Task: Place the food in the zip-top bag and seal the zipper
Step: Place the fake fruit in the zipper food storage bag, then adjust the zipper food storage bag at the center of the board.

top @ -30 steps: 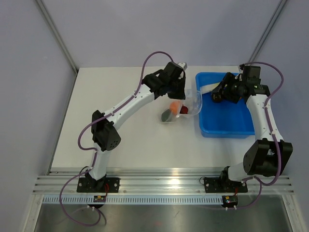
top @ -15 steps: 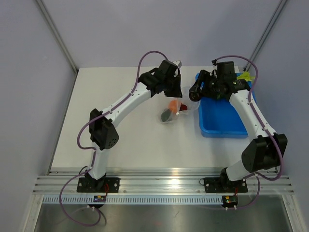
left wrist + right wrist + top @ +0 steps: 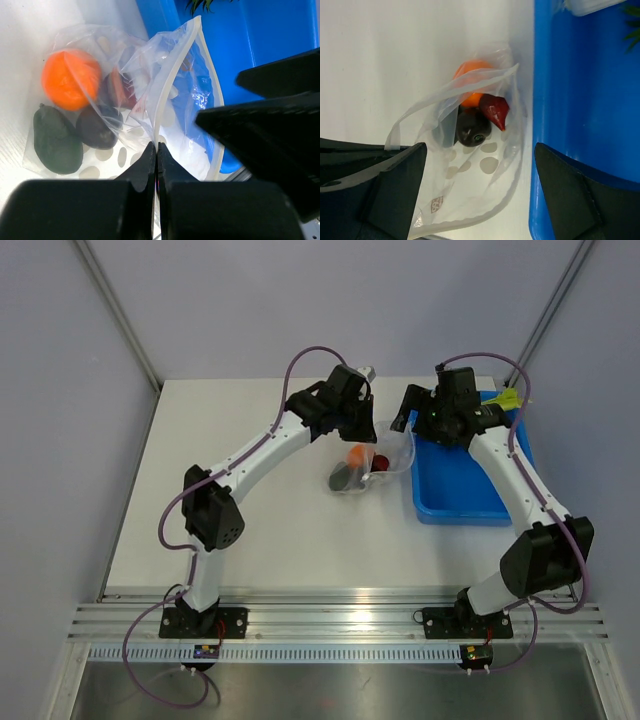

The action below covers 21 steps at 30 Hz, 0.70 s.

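Note:
The clear zip-top bag [image 3: 372, 462] lies on the table left of the blue bin, mouth open toward the bin. It holds an orange piece [image 3: 67, 80], a red piece [image 3: 495, 110] and dark pieces [image 3: 55, 141]. My left gripper [image 3: 156, 150] is shut on the bag's near mouth edge and holds it up; it also shows in the top view [image 3: 367, 430]. The zipper strip [image 3: 214, 100] runs along the open mouth. My right gripper [image 3: 480, 195] is open and empty, just above the bag's mouth [image 3: 405, 423]. Green pineapple leaves [image 3: 508, 398] show in the bin's far corner.
The blue bin [image 3: 470, 490] stands right of the bag, its left wall [image 3: 545, 100] close to the bag's mouth. My left arm reaches over the middle of the white table [image 3: 250, 530], my right arm over the blue bin from the right. Grey walls stand behind and at the sides.
My right arm has swung left from inside the blue bin to the bag's mouth. My left gripper still holds the bag edge and shifted slightly left.

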Tool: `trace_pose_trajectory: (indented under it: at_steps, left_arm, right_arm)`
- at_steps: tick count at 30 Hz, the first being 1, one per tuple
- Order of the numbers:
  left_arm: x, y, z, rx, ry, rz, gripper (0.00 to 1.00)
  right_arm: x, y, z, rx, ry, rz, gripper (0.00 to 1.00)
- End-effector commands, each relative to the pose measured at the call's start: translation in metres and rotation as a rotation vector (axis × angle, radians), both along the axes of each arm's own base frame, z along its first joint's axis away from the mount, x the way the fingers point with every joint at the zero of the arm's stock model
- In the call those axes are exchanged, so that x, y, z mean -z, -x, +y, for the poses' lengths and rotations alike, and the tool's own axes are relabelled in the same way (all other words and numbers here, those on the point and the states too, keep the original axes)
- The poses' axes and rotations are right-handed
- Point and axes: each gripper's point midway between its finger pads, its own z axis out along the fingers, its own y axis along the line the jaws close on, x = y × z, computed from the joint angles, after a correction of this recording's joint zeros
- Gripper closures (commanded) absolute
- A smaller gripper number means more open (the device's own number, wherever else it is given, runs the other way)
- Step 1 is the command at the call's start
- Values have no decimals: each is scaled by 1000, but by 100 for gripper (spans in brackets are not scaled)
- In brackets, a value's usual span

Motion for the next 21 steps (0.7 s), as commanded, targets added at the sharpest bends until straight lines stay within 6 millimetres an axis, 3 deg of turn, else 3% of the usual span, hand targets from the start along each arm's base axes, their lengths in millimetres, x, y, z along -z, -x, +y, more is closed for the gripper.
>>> trace_pose_trajectory:
  at_steps: [1, 3, 7, 9, 13, 15, 16, 17, 19, 20, 21]
  left_arm:
    - [-44, 4, 2, 13, 83, -75, 100]
    - [-48, 5, 3, 12, 86, -83, 100]
    - [-48, 6, 4, 11, 86, -81, 100]
    - [-47, 6, 5, 7, 83, -79, 100]
    - [-49, 5, 6, -2, 83, -84, 100]
    - [-52, 5, 8, -9, 81, -93, 100]
    - [-52, 4, 10, -9, 78, -96, 100]
    - [-54, 3, 12, -14, 75, -101, 100]
    - [-57, 0, 18, -18, 58, -121, 100]
    - [-60, -3, 23, -21, 52, -132, 100]
    - [-72, -6, 27, -21, 51, -165, 100]
  right_arm:
    - [-31, 6, -34, 127, 107, -120, 5]
    - [-19, 11, -40, 135, 116, -92, 16]
    - [7, 20, -32, 114, 82, -27, 21]
    - [19, 25, -17, 67, 12, 1, 24]
    - [34, 31, 3, 6, -73, 50, 40]
    - [36, 31, 7, -4, -83, 44, 48]
    - [33, 30, 9, -13, -87, 34, 55]
    - [30, 29, 11, -21, -93, 28, 70]
    - [15, 24, 14, -29, -103, -9, 85]
    - [9, 22, 17, -41, -113, -27, 100]
    - [-7, 17, 19, -51, -124, -61, 100]
